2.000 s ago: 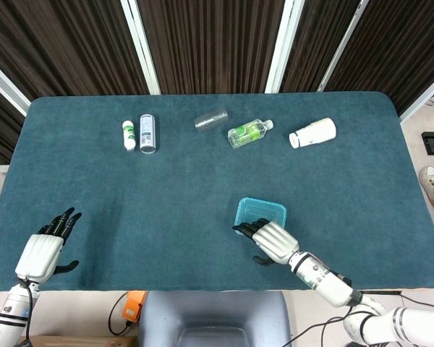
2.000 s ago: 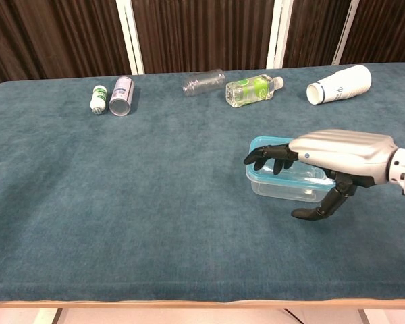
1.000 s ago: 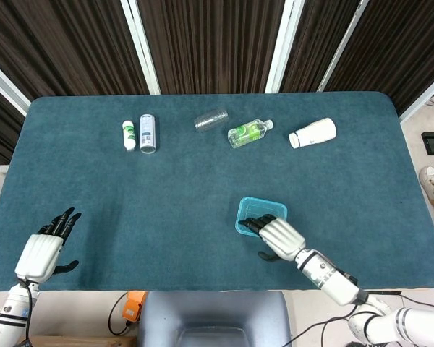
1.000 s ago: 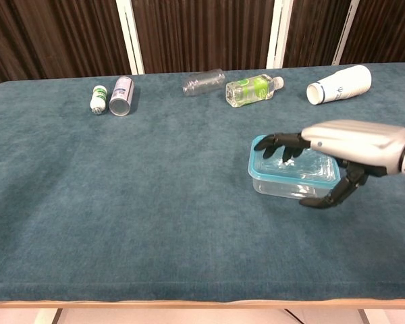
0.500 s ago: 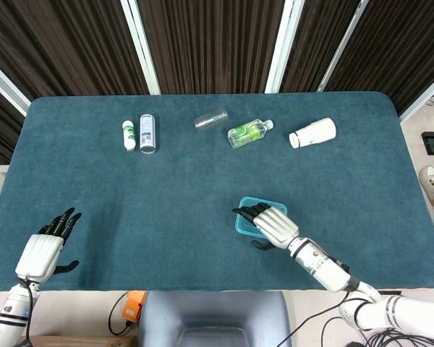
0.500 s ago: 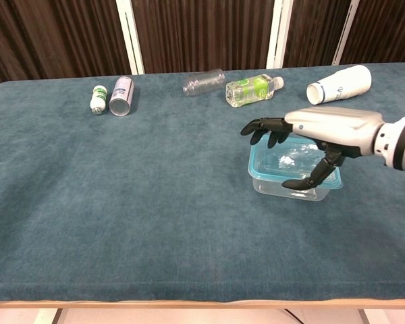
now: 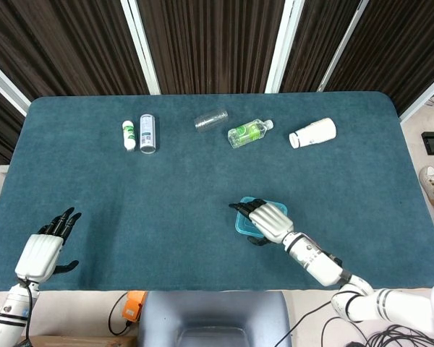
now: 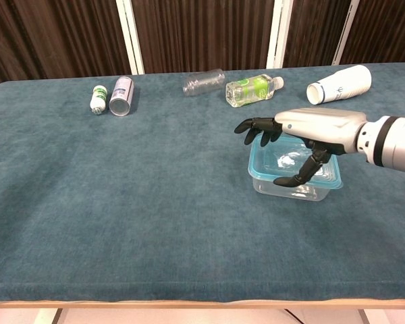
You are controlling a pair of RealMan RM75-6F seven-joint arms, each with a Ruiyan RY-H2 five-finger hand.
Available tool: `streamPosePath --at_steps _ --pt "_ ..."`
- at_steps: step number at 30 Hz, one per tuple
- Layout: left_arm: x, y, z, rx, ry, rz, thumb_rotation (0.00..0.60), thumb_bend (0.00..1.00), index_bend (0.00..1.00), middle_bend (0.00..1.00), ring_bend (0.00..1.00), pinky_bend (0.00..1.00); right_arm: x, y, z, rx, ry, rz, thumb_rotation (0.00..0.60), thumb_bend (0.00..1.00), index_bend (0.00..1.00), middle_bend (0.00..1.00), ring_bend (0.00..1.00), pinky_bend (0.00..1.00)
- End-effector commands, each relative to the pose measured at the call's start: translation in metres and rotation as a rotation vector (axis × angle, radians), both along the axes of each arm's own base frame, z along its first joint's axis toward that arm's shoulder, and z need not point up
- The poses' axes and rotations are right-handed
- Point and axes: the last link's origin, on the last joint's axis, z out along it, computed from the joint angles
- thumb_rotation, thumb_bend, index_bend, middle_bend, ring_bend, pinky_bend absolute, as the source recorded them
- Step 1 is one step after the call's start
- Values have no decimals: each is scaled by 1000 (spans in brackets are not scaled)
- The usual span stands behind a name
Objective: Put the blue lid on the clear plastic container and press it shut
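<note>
The clear plastic container [image 8: 291, 190] sits right of the table's middle, with the blue lid [image 8: 268, 160] lying on top of it. My right hand [image 8: 309, 129] is stretched flat just over the lid, fingers [image 8: 255, 127] spread past its far-left corner and thumb angled down to the lid's front. It grips nothing. From the head view the right hand [image 7: 269, 219] covers most of the lid [image 7: 241, 223]. My left hand [image 7: 43, 249] rests open near the table's front left edge, far from the container.
Along the far side lie a small white-and-green bottle [image 7: 129, 134], a silver can [image 7: 147, 133], a clear bottle [image 7: 211, 119], a green-labelled bottle [image 7: 249, 133] and a white cup [image 7: 312, 133]. The table's front edge [image 8: 202, 302] is close.
My right hand has slid forward and to the left over the lid, its fingers now past the far-left corner. The container and my left hand have stayed put.
</note>
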Motion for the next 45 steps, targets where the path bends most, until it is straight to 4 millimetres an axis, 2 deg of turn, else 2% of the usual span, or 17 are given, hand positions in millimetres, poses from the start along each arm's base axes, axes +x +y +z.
streamPosePath --at_steps 1,12,24,45 --pt "0 0 0 -1 1 -1 600 421 91 33 136 342 0 -1 0 1 0 -2 600 455 210 292 266 317" --pt "0 0 0 -1 0 -1 600 421 91 33 136 342 -1 -2 -2 13 -3 -7 600 775 211 292 266 315" --pt "0 0 0 -2 -3 1 600 421 92 34 136 342 -3 -6 -5 12 -1 -17 600 798 211 292 266 315" --pt "0 0 1 0 -7 1 600 421 91 34 136 343 -16 -2 -12 50 -1 -46 600 798 212 292 266 315"
